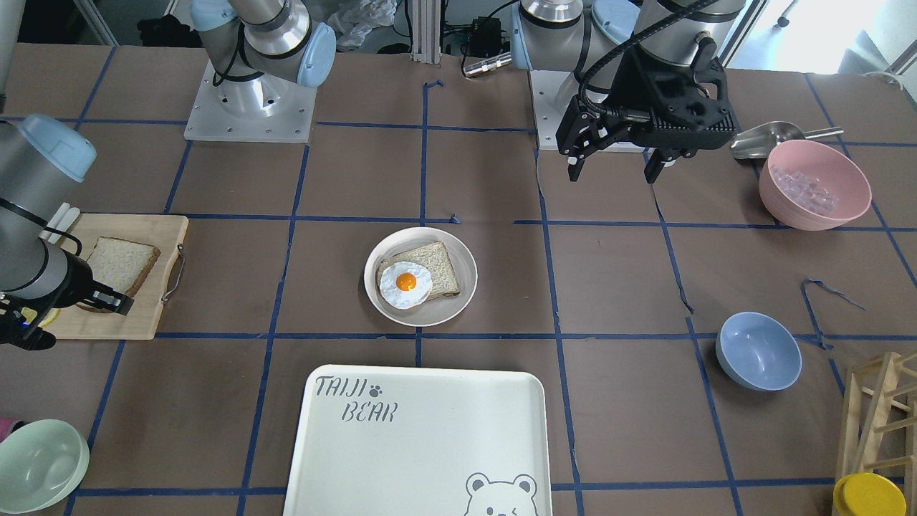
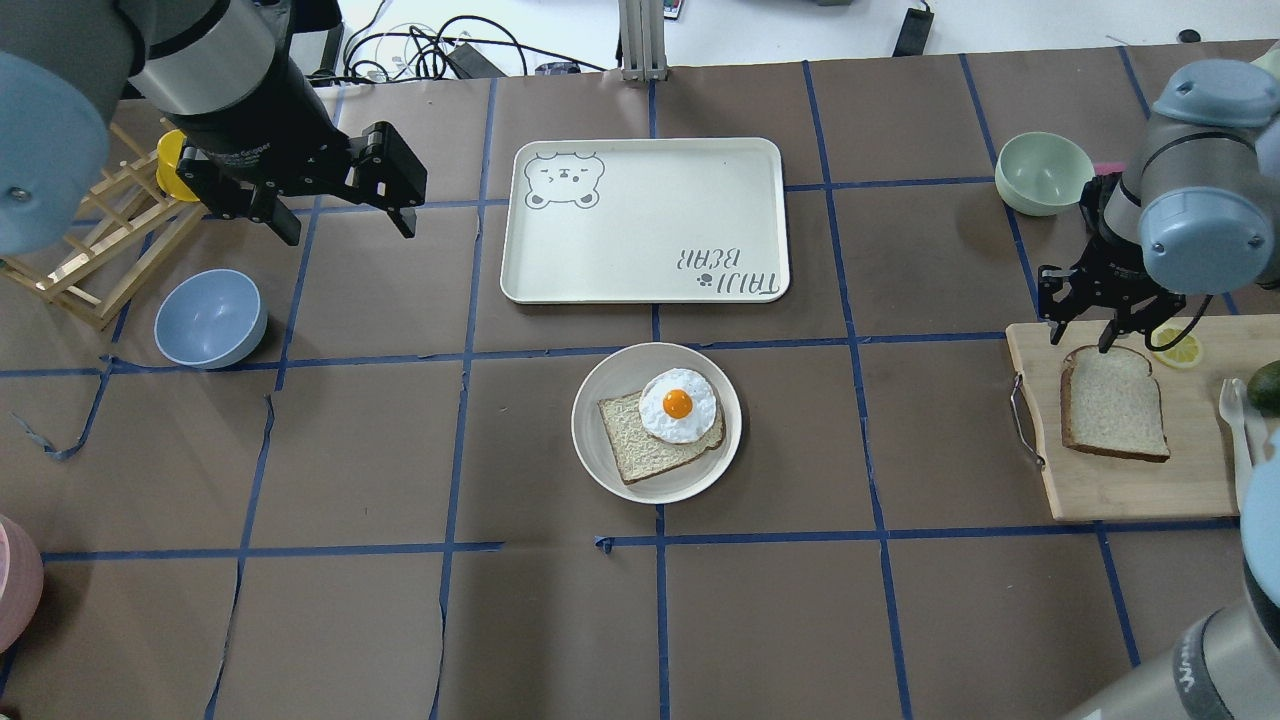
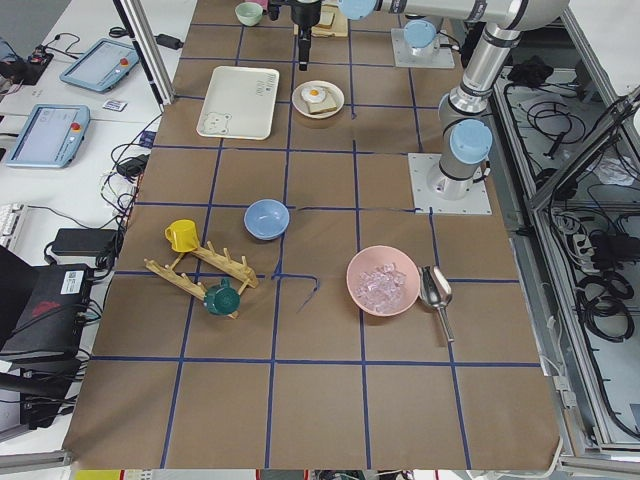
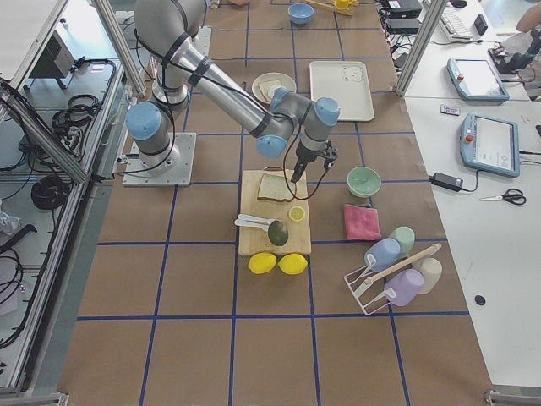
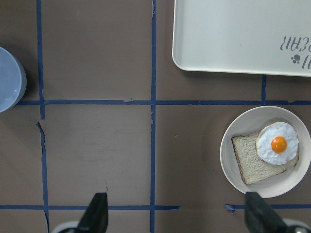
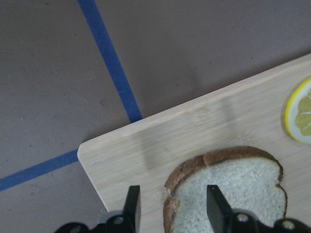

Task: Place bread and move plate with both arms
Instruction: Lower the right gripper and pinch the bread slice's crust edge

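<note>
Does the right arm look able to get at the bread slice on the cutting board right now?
Probably yes. The right end effector hangs open just above the rounded end of the bread on the cutting board, with nothing lying between them.

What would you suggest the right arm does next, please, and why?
Probably lower the right pincer straight down and close it on the bread. The pincer is open and empty, it straddles the slice's crust edge on the cutting board, and it seems to hover just above the slice.
</note>
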Robot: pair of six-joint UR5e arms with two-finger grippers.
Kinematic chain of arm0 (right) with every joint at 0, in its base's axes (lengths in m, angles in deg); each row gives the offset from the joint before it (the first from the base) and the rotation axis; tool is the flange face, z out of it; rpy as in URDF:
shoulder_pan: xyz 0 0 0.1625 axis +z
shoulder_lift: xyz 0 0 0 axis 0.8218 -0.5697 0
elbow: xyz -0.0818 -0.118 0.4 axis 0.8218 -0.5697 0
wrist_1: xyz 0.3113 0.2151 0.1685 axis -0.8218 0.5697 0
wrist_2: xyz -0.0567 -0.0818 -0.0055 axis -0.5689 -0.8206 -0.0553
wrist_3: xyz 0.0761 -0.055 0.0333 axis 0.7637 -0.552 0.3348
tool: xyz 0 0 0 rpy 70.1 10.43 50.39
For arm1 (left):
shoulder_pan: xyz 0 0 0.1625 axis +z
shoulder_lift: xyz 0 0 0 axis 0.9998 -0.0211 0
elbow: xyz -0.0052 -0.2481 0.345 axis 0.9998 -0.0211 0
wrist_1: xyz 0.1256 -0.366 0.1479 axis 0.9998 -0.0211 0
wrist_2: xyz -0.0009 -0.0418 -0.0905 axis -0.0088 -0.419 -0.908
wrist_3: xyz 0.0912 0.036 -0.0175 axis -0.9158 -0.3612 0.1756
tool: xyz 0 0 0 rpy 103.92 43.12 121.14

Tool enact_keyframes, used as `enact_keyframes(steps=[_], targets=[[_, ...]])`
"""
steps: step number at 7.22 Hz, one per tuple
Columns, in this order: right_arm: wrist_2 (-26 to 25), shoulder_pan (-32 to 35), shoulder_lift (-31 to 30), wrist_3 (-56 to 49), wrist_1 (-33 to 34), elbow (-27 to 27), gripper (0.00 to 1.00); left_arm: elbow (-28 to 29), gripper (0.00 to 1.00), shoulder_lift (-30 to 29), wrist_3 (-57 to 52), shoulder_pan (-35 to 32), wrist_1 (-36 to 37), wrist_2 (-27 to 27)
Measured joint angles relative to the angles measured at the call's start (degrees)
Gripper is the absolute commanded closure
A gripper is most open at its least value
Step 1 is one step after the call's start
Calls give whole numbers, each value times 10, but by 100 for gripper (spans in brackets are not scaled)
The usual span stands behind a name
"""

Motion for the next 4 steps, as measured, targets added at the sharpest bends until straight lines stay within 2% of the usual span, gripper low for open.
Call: enact_keyframes(steps=[4], targets=[[0, -1, 11, 2, 9, 1, 48, 1, 0, 0, 0, 0, 0, 0]])
